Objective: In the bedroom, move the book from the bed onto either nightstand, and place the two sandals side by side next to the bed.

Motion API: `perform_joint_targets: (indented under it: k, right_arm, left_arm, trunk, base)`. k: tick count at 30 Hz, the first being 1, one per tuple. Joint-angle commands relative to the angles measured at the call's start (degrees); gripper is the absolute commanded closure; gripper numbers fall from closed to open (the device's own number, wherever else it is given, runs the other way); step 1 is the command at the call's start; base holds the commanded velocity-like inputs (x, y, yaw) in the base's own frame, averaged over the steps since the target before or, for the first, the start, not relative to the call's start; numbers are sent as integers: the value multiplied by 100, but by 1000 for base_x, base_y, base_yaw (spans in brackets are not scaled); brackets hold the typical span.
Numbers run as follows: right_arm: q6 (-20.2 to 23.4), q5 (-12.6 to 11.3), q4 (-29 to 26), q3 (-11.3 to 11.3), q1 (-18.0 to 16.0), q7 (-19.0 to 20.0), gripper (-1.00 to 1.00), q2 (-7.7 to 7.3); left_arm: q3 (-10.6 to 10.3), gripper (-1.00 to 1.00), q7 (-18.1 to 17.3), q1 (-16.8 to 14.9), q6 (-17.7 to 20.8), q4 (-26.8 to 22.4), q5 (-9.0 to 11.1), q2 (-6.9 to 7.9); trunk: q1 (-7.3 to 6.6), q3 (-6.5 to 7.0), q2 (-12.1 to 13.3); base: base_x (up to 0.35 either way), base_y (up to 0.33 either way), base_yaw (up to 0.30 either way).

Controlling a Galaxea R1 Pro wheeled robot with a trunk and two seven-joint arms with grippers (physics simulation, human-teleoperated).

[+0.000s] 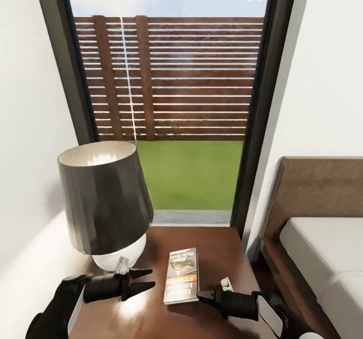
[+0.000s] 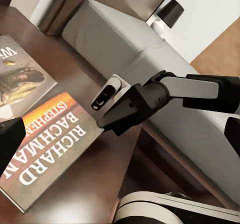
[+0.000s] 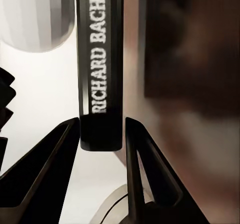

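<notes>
— Where does the book (image 1: 182,275) lie?
— Flat on the nightstand (image 1: 217,243), between the two sets of fingers: the right gripper (image 1: 205,296) points at its near corner, just beside it.
— And the left gripper (image 1: 143,281)?
— Its fingers are spread, tips a little apart from the book's edge. The lamp (image 1: 106,203) stands just beyond them; the bed (image 1: 322,248) lies past the right gripper.
</notes>
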Motion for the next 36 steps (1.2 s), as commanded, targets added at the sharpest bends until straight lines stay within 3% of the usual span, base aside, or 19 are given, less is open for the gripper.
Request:
perform_joint_targets:
  k: [1,6,9,36]
  right_arm:
    - [29,-43,-2,26,-4,-5,100,-6]
    - [29,-43,-2,26,-5,-5,100,-6]
    - [29,-43,-2,26,-5,-3,100,-6]
    - [29,-43,-2,26,-5,-1,100,-6]
  left_arm:
    - [16,-100,-41,-4,60,-6,-48,-5]
    - [16,-100,-41,-4,60,-6,-47,-6]
    - [16,-100,-41,-4,60,-6,-48,-6]
    - [15,-100,-41,-4,60,-6,-48,-6]
  trunk:
    - [-1,-6,-2]
    - [-1,-6,-2]
    - [7,-72,-6]
    - [12,-117,-9]
  base:
    - [44,0,0]
    - [11,0,0]
    - [1,0,0]
    - [0,0,0]
